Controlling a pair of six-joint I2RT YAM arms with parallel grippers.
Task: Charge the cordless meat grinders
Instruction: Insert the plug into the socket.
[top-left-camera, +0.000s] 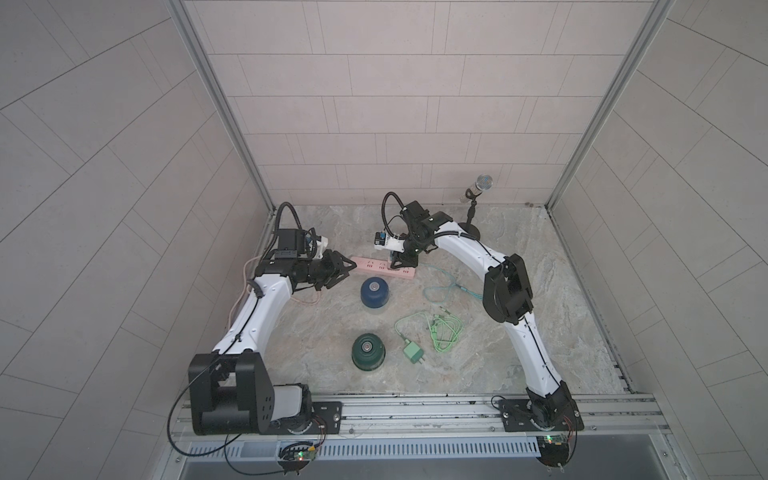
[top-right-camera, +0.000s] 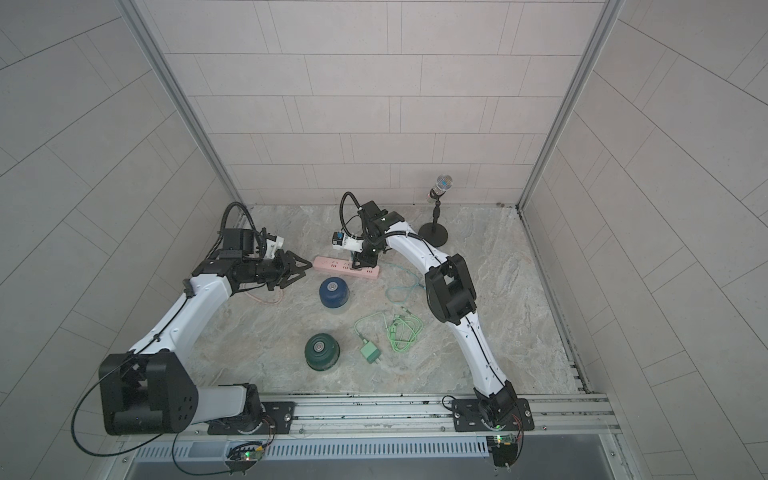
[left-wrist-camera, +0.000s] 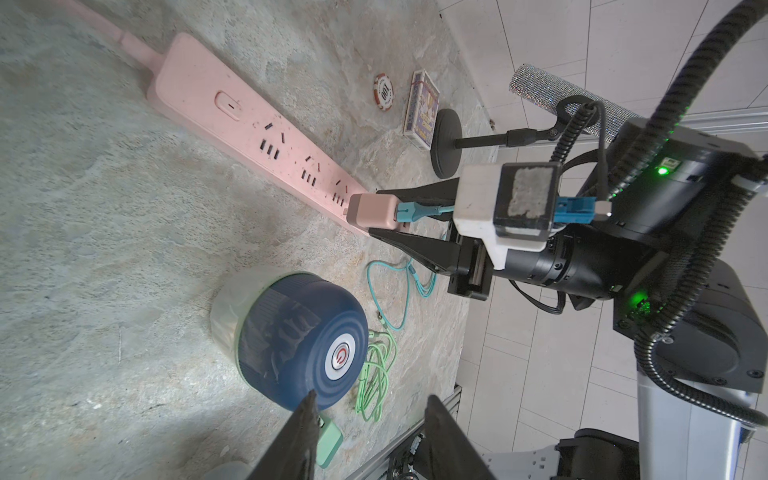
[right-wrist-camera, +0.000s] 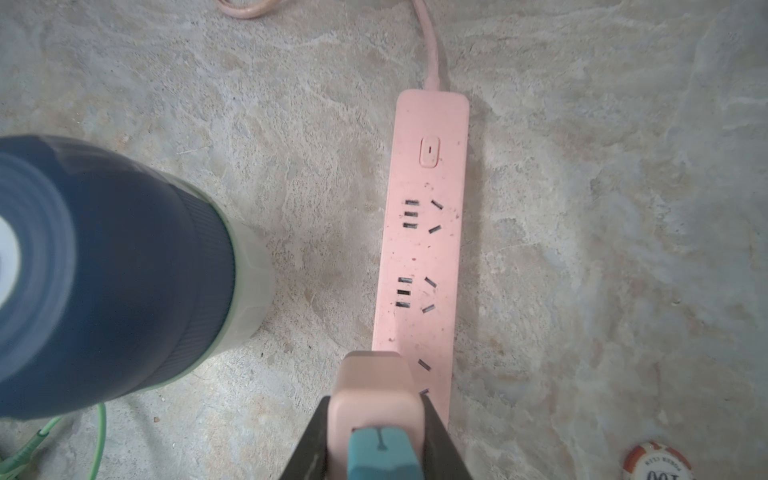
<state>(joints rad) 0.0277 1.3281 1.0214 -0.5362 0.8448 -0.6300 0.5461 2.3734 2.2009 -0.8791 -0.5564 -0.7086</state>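
Stone-patterned counter (top-left-camera: 519, 291), seen from above. Dark blue grinder (top-left-camera: 374, 292), centre of frame in both top views, stands upright just below the pink power strip (top-left-camera: 370, 265). Its white centre button (left-wrist-camera: 340, 356) bears a red power symbol in the left wrist view. Dark green grinder (top-left-camera: 368, 351), lower centre, stands upright, well apart from the strip. A green adapter (top-left-camera: 412, 353) lies just to its right.

Left claw (top-left-camera: 345, 276), left of centre: jaws partly apart, holding nothing, near the strip's left end. Right claw (right-wrist-camera: 376, 399): closed upon a pink adapter (right-wrist-camera: 374, 374) that carries a teal cable plug (right-wrist-camera: 382, 453). The adapter is at the strip's third socket; whether it is fully seated cannot be told.

Poker chip (left-wrist-camera: 383, 92), upper centre of the left wrist view, reads "100".
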